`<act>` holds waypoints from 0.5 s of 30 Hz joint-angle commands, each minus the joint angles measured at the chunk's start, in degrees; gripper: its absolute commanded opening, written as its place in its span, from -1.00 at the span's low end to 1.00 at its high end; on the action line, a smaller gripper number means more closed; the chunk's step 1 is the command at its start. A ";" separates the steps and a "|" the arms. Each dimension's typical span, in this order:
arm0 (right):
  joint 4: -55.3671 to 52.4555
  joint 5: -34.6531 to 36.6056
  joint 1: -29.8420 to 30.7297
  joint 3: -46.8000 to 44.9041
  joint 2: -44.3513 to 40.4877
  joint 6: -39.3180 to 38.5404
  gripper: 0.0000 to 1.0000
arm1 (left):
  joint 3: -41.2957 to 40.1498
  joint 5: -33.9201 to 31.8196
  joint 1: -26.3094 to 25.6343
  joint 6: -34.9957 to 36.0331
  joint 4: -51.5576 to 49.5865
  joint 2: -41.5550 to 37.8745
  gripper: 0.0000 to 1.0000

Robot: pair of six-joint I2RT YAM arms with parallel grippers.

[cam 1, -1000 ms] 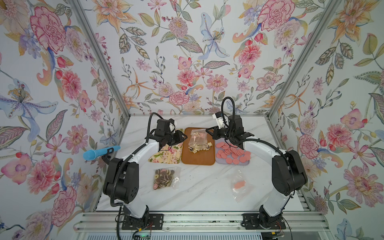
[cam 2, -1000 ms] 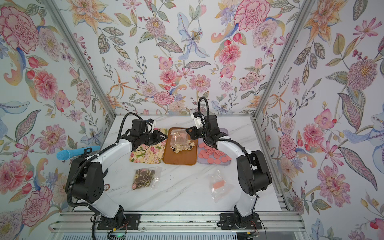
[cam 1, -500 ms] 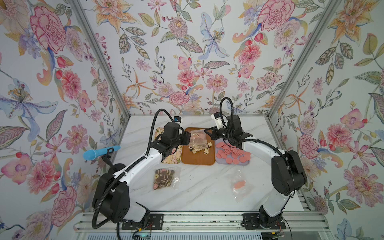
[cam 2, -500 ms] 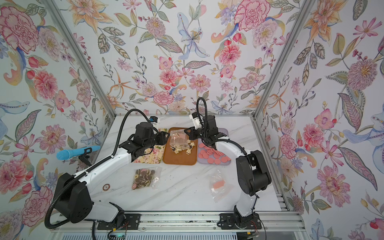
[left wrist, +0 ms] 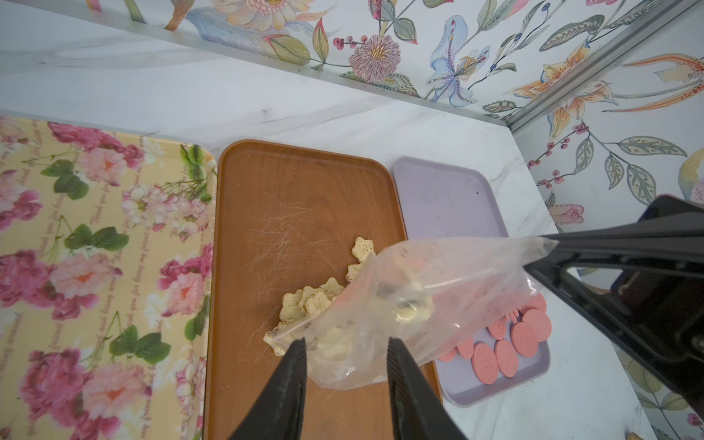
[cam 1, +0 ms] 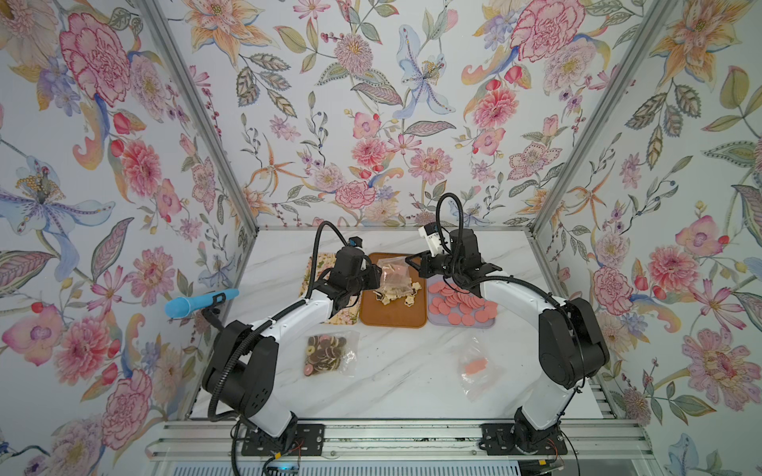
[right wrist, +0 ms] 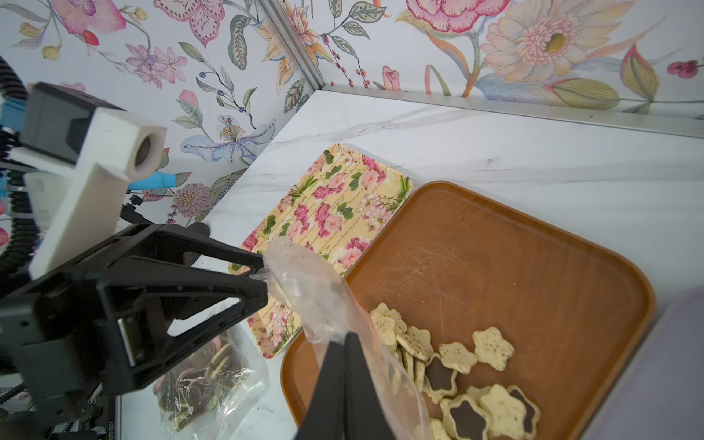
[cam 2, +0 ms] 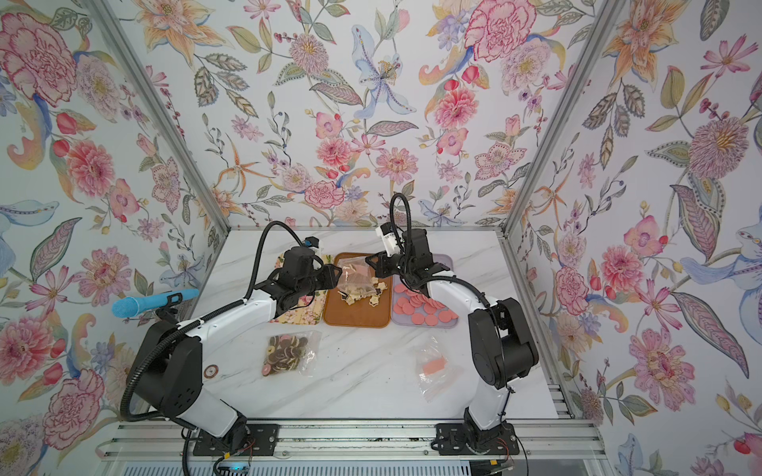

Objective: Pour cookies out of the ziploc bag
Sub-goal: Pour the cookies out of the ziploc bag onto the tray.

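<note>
The right gripper [right wrist: 344,340] has its jaws pressed together on a corner of the ziploc bag [left wrist: 438,289], holding it tilted over the brown tray [left wrist: 297,198] so the cookies [right wrist: 457,358] spill there (a heap lies below), while the left gripper [left wrist: 344,352] straddles its other end, grip uncertain.

Bright even light, soft shadows

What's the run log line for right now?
phase: pouring | left gripper: part open at ziploc bag | right gripper: pinches it | cookies: some on brown tray, some bagged
</note>
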 commanded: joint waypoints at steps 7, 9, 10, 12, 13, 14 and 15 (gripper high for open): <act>0.04 0.52 0.08 0.51 -0.05 -0.48 -1.00 | 1.16 1.16 -0.38 -1.61 3.02 0.21 -0.26; 0.14 0.51 0.08 0.56 -0.02 -0.55 -1.00 | 1.09 1.48 -0.38 -1.61 4.07 0.06 -0.19; 0.12 0.45 0.08 0.55 0.04 -0.44 -1.00 | 0.99 1.55 -0.37 -1.77 4.67 0.17 -0.19; 0.04 0.40 0.08 0.59 0.04 -0.42 -1.00 | 1.32 1.36 -0.38 -1.88 5.03 0.39 -0.20; 0.06 0.39 0.10 0.57 0.04 -0.40 -1.00 | 1.27 1.33 -0.38 -1.92 5.37 0.44 -0.22; 0.00 0.35 0.08 0.51 -0.03 -0.49 -1.00 | 1.11 1.52 -0.38 -1.96 6.02 0.54 -0.26; -0.10 0.43 0.08 0.52 -0.03 -0.50 -1.00 | 1.03 1.84 -0.43 -2.09 6.68 0.56 -0.38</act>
